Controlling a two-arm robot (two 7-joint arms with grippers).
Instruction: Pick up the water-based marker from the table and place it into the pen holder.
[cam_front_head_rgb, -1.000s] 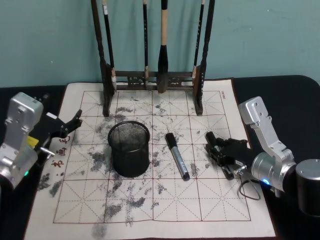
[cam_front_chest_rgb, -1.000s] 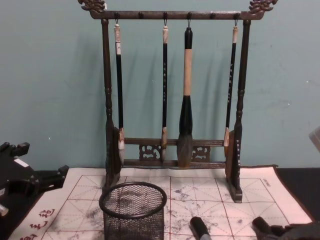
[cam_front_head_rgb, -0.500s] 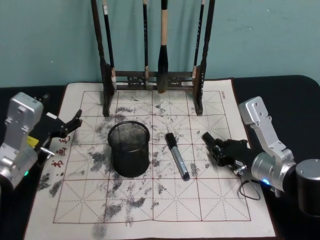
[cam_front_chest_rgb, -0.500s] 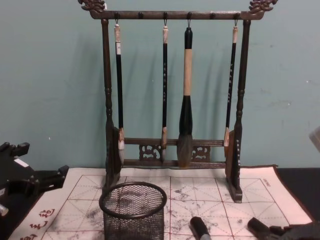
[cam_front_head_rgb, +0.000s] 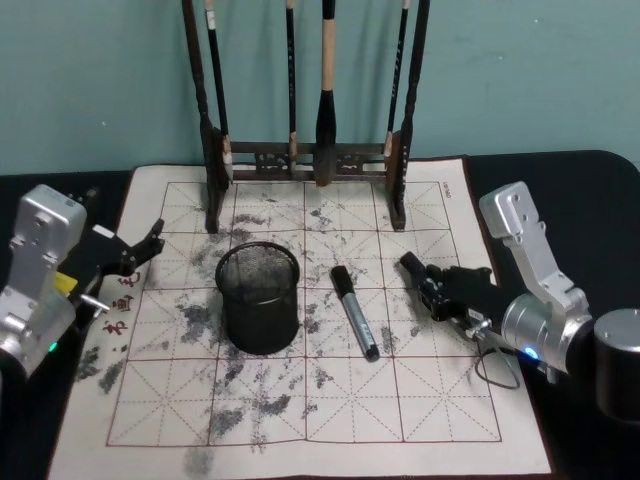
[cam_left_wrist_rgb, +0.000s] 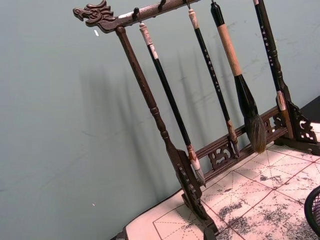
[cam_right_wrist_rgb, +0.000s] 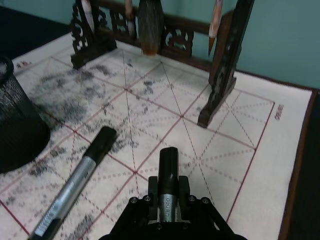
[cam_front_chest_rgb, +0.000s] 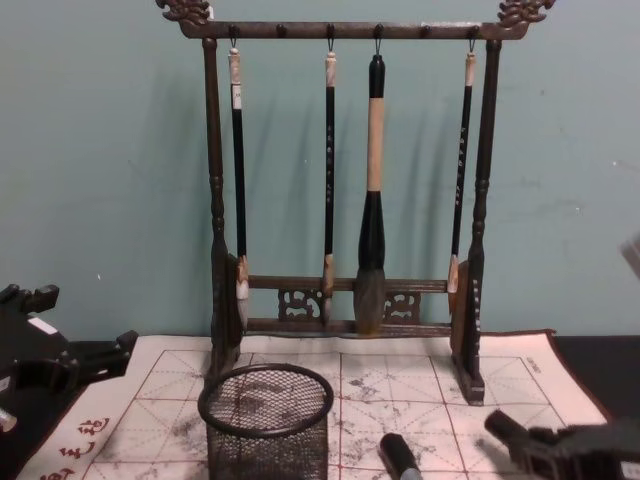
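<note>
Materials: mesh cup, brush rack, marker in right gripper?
Black cylindrical mesh pen holder: metal wire, see-through weave, solid rim. Tall dark brush rack: probably stained wood, with carved ends and fretwork. Marker clamped in the right gripper: silvery barrel, metal or plastic, unclear; matte black cap, likely plastic.

Left arm housing (cam_front_head_rgb: 45, 240): silver-grey, boxy, with rounded corners; left edge of the head view.
Left arm light (cam_front_head_rgb: 50, 347): small green dot low on the silver shell.
Left arm marking (cam_front_head_rgb: 63, 284): yellow patch beside black hardware.
Left gripper (cam_front_head_rgb: 153, 240): black and angular, with a white label (cam_front_chest_rgb: 40, 325) on its side.
Right arm housing (cam_front_head_rgb: 525, 240): silver-grey and elongated; right side of the head view.
Right arm joint (cam_front_head_rgb: 620, 372): dark grey cylinder at the right edge.
Right arm light (cam_front_head_rgb: 528, 352): small blue dot.
Cable (cam_front_head_rgb: 497, 368): thin black loop, lower right.
Right gripper (cam_front_head_rgb: 425, 280): black, with small round screw heads (cam_right_wrist_rgb: 145, 199) across its front.
</note>
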